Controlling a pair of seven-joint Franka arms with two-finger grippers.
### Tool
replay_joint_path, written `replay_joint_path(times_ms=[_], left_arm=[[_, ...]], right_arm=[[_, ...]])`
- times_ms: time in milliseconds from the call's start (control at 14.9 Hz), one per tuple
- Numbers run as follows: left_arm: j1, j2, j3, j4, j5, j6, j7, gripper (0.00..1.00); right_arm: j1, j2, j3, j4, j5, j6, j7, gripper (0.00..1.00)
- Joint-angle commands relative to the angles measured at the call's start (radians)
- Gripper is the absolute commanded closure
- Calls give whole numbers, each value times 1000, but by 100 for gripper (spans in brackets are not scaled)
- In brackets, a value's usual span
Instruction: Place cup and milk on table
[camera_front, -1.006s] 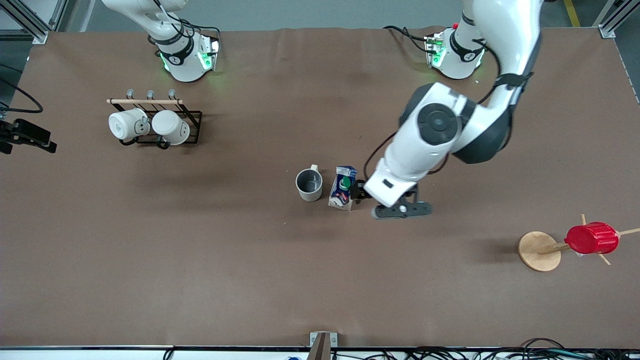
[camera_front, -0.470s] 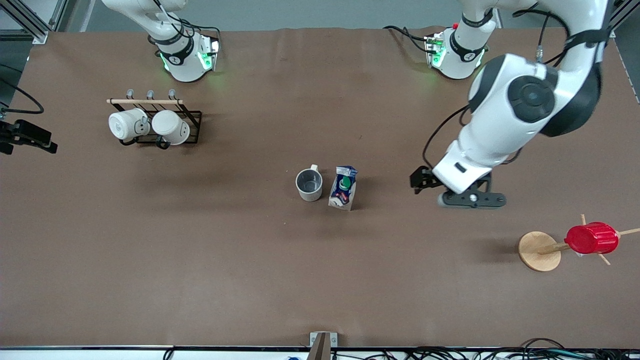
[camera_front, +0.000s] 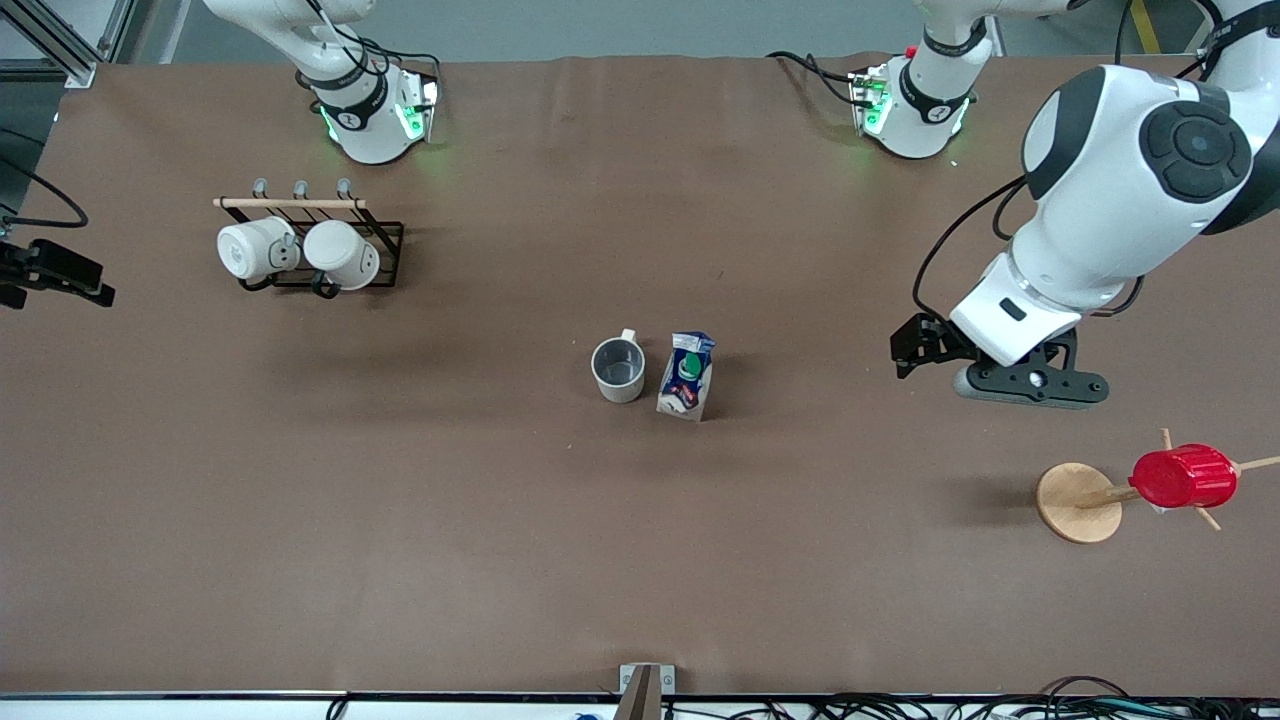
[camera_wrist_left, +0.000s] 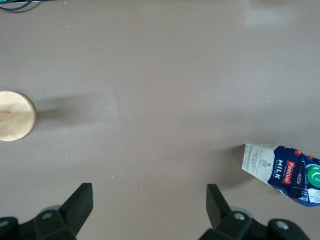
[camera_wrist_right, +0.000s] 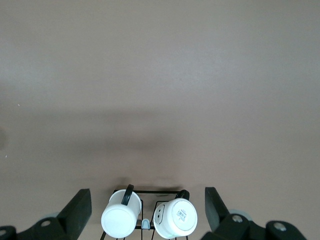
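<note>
**Cup and carton stand side by side at mid-table**

From the high front camera, the cream-beige mug with the dark grey interior (camera_front: 618, 369) stands upright near the middle of the large flat brown tabletop (camera_front: 420, 520), its small handle pointing to twelve o'clock. Just beside it, at its three o'clock, stands the small dark blue and white gable-top milk carton (camera_front: 686, 375), green spot showing. The two are close, though I cannot tell whether they touch. The left gripper (camera_front: 905, 350) hangs over bare table well apart from the carton, at the carton's three o'clock, holding nothing. At its five o'clock stands a round-based wooden peg stand (camera_front: 1078, 502) carrying a ribbed red cup (camera_front: 1183, 477). Toward the right arm's end, a black wire rack (camera_front: 385, 255) holds two white mugs (camera_front: 257, 249).

In the left wrist view, the left gripper's (camera_wrist_left: 149, 207) two dark fingers are spread wide with nothing between them; the carton (camera_wrist_left: 285, 168) lies off to one side and the stand's wooden disc (camera_wrist_left: 16, 116) off to the other.

In the right wrist view, the waiting right gripper (camera_wrist_right: 147, 205) is likewise spread wide and empty over the rack (camera_wrist_right: 150, 191) and white mugs (camera_wrist_right: 121, 220).
</note>
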Motion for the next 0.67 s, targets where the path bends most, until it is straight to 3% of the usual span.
replay_joint_path(times_ms=[0,335,604], left_arm=[[9,-28,-5,-7,-5,-3,12,0],[16,-17,6,112,-6,-106,9,0],[15,-30,6,132,-5,-150,8,0]], right_arm=[[2,-13,3,-12,8,2,15,0],[13,-15,5,-12,11,-4,76,0],[11,-15,5,-13,13,-6,73,0]])
